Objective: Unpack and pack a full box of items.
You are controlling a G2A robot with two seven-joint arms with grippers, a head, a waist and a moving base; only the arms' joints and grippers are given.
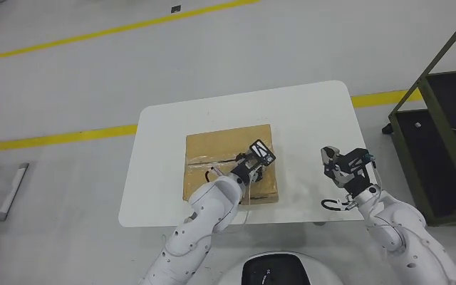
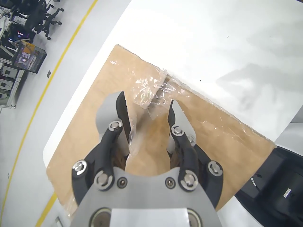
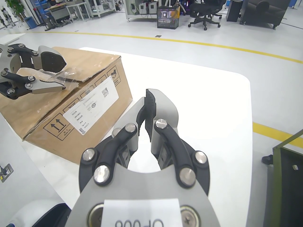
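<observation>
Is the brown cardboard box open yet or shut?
Mostly shut: the brown cardboard box has top flaps nearly flat, clear tape crumpled along the seam, and one flap edge raised between the fingers of the left gripper.

Box [image 1: 228, 160]: brown cardboard carton, broad and low, with worn, creased edges.
Pose: upright, top face up; the arrow marks on one side point upward.
Place: on the white table [image 1: 313, 121], about the middle of it and a little short of the edge nearest the robot.
Seam: clear tape [image 2: 146, 90], crumpled and partly peeled, runs along the top joint.
Flap [image 2: 151, 142]: a torn piece of the top cardboard is lifted off the surface, with tape clinging to it.
Side: carries a white label [image 3: 91, 106].
</observation>
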